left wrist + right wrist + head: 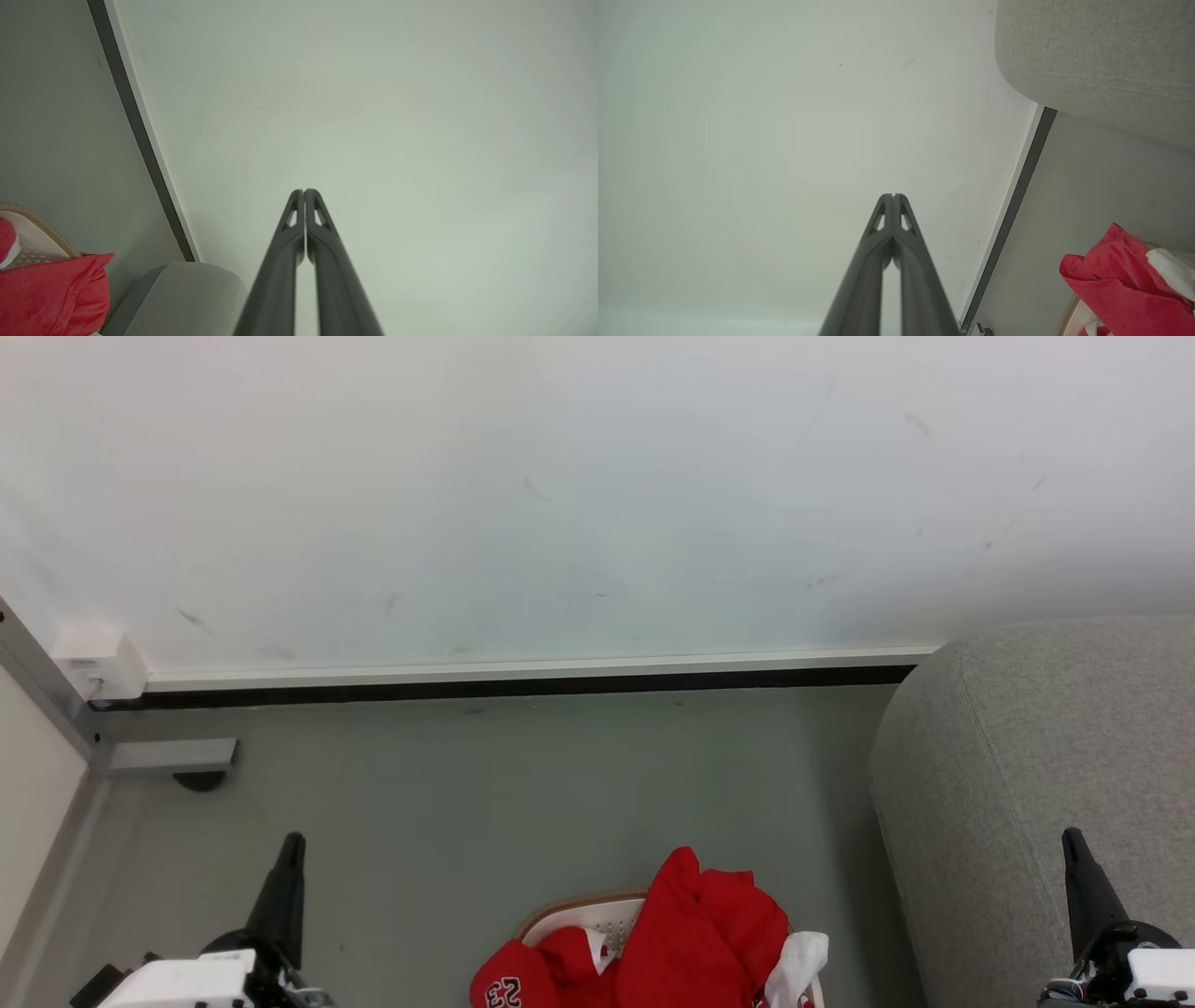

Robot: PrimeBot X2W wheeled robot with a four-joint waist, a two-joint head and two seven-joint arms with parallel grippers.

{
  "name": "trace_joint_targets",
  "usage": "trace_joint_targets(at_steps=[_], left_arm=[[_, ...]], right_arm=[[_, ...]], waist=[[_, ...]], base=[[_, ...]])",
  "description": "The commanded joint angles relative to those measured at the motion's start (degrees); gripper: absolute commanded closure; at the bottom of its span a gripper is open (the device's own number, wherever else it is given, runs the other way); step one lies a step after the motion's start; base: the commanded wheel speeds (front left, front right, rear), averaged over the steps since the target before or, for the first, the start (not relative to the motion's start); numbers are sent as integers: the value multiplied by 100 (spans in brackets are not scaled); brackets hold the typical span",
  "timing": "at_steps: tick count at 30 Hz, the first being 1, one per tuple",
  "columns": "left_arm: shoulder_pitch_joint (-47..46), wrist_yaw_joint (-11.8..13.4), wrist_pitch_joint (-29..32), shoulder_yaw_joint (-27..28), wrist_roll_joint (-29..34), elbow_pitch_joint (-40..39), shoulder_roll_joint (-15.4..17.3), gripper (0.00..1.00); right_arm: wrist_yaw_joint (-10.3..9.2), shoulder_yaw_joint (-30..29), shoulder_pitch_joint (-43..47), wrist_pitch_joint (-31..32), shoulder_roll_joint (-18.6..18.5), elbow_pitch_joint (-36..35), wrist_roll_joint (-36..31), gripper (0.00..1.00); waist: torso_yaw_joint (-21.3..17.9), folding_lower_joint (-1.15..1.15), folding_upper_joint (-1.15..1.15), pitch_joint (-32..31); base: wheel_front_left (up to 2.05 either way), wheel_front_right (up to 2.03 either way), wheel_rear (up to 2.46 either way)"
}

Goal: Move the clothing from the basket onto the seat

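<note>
The left gripper (304,192) was fully closed, its two dark fingers pressed together along the tips, holding nothing and touching nothing. In its wrist view it pointed at the bare pale wall (397,116). The right gripper (893,196) stood the same way, fingers shut against each other, empty, and also aimed at the wall. In the head view both hung low at the sides, well apart from the clothing (695,943), a heap of red garments with white trim, one marked 23. The heap lay in the basket (579,905) on the grey floor (513,784) between them. The seat (1027,756) stood near the basket on the robot's right, and the right gripper showed against its grey fabric.
</note>
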Motion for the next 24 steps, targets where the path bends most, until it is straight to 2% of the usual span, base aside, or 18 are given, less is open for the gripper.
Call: trace_joint_targets(at_steps=[1, 18, 19, 24], left_arm=[[-44, -27, 26, 11, -81, 8, 43, 100], [-1, 0, -4, 0, -1, 1, 0, 100], [21, 4, -12, -1, 3, 31, -13, 0], [117, 18, -107, -44, -1, 66, -38, 0]], right_arm=[[-11, -23, -55, 20, 1, 9, -47, 100], [1, 1, -1, -1, 1, -2, -10, 100], [1, 12, 20, -4, 5, 32, -8, 0], [1, 115, 101, -80, 33, 57, -11, 0]], waist=[[0, 0, 0, 0], [0, 0, 0, 0], [0, 0, 0, 0], [0, 0, 0, 5]], base=[[0, 0, 0], [0, 0, 0], [0, 0, 0], [0, 0, 0]])
